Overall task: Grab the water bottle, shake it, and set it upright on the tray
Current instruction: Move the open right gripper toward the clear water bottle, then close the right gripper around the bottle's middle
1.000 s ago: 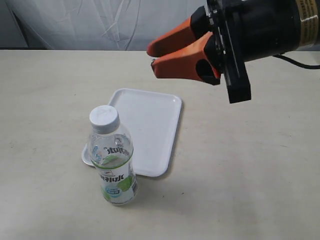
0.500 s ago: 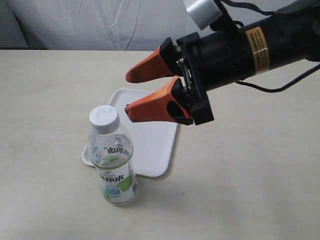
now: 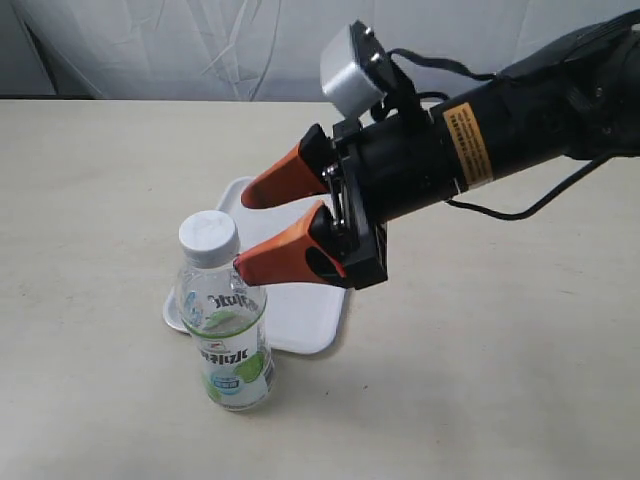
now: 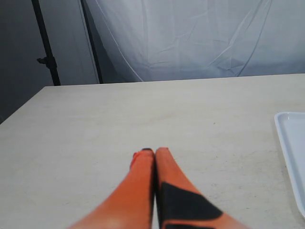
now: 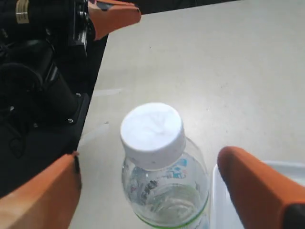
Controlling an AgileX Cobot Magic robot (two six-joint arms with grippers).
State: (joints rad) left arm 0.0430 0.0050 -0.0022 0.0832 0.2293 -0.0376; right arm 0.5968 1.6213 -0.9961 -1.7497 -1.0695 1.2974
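The water bottle (image 3: 222, 318) stands upright on the table, clear with a white cap and a white-and-green label, just in front of the near left corner of the white tray (image 3: 303, 322). My right gripper (image 3: 243, 235) is open, its orange fingertips level with the cap and just right of it, apart from the bottle. In the right wrist view the bottle (image 5: 153, 136) sits between the spread fingers (image 5: 257, 186), untouched, with the tray (image 5: 293, 169) behind one finger. My left gripper (image 4: 150, 152) is shut on nothing, well above bare table, with the tray's edge (image 4: 289, 143) off to one side.
The beige table (image 3: 500, 380) stretches around the tray, with a white curtain behind it. The right arm's black body (image 3: 470, 130) hangs over the tray. The left arm's dark body (image 5: 38, 71) and an orange finger (image 5: 114, 14) lie beyond the table edge.
My right gripper has come down and to the left, from high above the tray to beside the bottle's cap, and its fingers have spread wider. The bottle has not moved.
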